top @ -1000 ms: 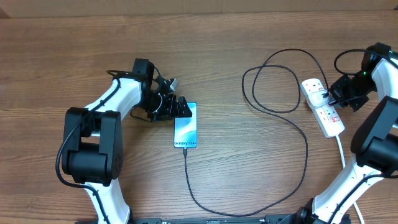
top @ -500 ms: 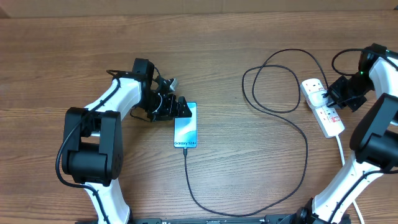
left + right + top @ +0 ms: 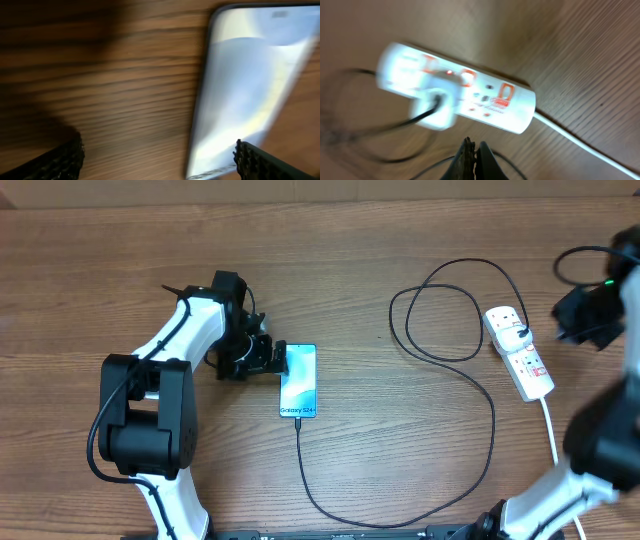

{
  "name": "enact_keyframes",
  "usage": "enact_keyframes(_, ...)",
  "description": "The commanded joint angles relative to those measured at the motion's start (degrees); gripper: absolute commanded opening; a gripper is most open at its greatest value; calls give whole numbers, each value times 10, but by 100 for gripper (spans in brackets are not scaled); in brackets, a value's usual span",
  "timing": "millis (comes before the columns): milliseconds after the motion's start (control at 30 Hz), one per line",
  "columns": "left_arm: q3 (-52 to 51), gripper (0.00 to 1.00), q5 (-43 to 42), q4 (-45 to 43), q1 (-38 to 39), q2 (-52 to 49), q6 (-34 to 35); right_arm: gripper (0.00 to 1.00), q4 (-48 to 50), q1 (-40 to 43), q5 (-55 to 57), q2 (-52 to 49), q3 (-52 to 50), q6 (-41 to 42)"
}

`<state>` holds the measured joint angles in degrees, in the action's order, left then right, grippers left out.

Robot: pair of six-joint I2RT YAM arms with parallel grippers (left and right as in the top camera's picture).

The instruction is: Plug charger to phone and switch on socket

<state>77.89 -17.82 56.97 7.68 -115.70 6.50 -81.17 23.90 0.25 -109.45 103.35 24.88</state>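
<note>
Two claws are seen: the left gripper (image 3: 274, 357), spread wide, is held low at ten o'clock of the phone (image 3: 298, 382), arm doubled back; the right gripper (image 3: 472, 154), pinched together, is held at two o'clock of the socket (image 3: 520, 352).

Brown wood table (image 3: 400, 470) seen across whole view, grain run left to right. Pale beige strip (image 3: 300, 188) seen along far edge. Soft, even light; faint shadows cast.
</note>
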Motion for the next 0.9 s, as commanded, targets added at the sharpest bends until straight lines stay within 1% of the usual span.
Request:
enact_keyframes(0,20,100,108,4,-9,28,34,4,34,2,-30,181,32,45)
enact_keyframes(100,33,100,108,-6,-6,110,39,4,120,2,-75,302,32,80)
enact_keyframes(133,33,100,108,-16,0,176,38,4,174,2,-97,357,32,96)
enact_keyframes(167,33,100,110,-19,5,214,38,13,210,2,-109,390,32,104)
enact_keyframes(200,33,100,117,-23,10,253,39,26,247,2,-116,421,32,115)
enact_keyframes(233,33,100,128,-25,16,289,39,35,280,2,-119,449,32,125)
enact_keyframes(267,33,100,147,-27,25,329,39,48,309,2,-119,473,32,133)
enact_keyframes(333,33,100,195,-27,47,408,39,61,352,2,-119,512,32,141)
enact_keyframes(400,33,100,243,-17,71,485,40,68,382,2,-119,546,32,141)
enact_keyframes(467,33,100,285,3,94,555,51,75,389,2,-119,570,32,141)
enact_keyframes(567,32,100,323,40,113,633,86,78,377,2,-119,590,32,137)
enact_keyframes(633,32,100,337,64,115,680,103,80,353,2,-119,597,32,115)
enact_keyframes(667,32,100,340,74,115,697,107,82,338,2,-119,599,32,101)
enact_keyframes(733,32,100,343,93,115,730,107,83,310,2,-119,603,32,80)
enact_keyframes(867,32,100,343,124,115,765,107,83,279,2,-120,624,30,81)
